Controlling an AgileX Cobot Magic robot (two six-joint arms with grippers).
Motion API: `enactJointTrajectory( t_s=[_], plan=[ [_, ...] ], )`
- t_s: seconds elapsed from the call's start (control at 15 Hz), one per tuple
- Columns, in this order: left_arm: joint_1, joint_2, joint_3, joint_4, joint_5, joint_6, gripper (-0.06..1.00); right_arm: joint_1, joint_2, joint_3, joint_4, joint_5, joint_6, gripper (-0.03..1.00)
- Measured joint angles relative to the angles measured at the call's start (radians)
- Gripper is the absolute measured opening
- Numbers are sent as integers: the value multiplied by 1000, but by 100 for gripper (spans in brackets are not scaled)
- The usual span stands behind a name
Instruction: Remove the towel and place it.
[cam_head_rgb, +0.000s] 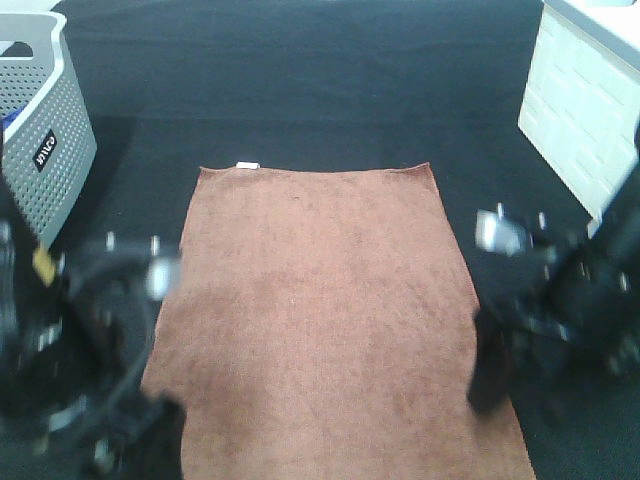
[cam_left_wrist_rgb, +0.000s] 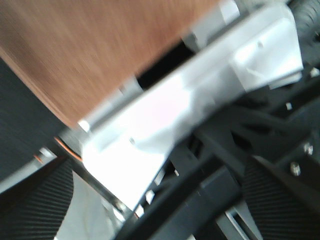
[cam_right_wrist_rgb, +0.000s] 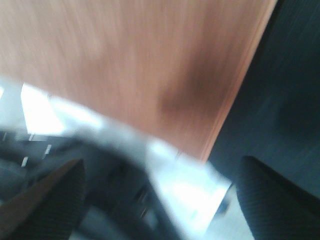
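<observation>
Either arm could snag a side edge and rumple the towel (cam_head_rgb: 320, 310), since both sit close beside it. The left claw (cam_left_wrist_rgb: 155, 200) and right claw (cam_right_wrist_rgb: 160, 195) gape, holding nothing (both blurred). The towel lies flat and brown, mid-desk (cam_head_rgb: 320, 90), with a white tag (cam_head_rgb: 247, 165) at its far-left corner.

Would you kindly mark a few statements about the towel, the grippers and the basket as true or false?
1. The towel lies spread flat on the black cloth. True.
2. The left gripper clamps a corner of the towel. False: its jaws stand open and hold nothing.
3. A grey perforated basket stands at the far left, apart from the towel. True.
4. The towel's white tag sits at its near right corner. False: it is at the far left corner.
5. The right gripper is shut. False: it is open.
</observation>
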Motion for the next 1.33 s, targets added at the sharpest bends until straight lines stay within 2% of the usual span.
enactJointTrajectory(
  t_s=[0.13, 0.27, 0.47, 0.6, 0.8, 0.93, 1.0, 1.07, 1.27, 1.33],
  plan=[
    [77, 5, -109, 77, 50, -20, 86, -4, 0, -137, -52, 6, 21, 78],
    [143, 10, -173, 161, 54, -27, 86, -4, 0, -256, -73, 3, 23, 78],
    [170, 19, -209, 236, 43, -83, 85, -4, 1, -348, -49, -6, 81, 78],
    [188, 85, -287, 299, 38, -113, 85, -6, 6, -410, -89, -32, 118, 78],
    [289, 258, -515, 319, 33, -84, 85, -102, 86, -556, -102, -34, 127, 78],
    [360, 417, -724, 321, 31, -54, 85, -173, 199, -647, -83, -28, 125, 77],
    [373, 452, -769, 318, 31, -48, 85, -177, 224, -665, -81, -28, 116, 77],
    [406, 553, -893, 296, 42, -33, 85, -177, 290, -714, -67, -30, 86, 77],
    [429, 729, -1111, 270, 88, -8, 85, -177, 439, -833, -25, -40, 48, 77],
    [429, 830, -1251, 250, 114, 0, 85, -177, 489, -889, -18, -40, 45, 77]
  ],
)
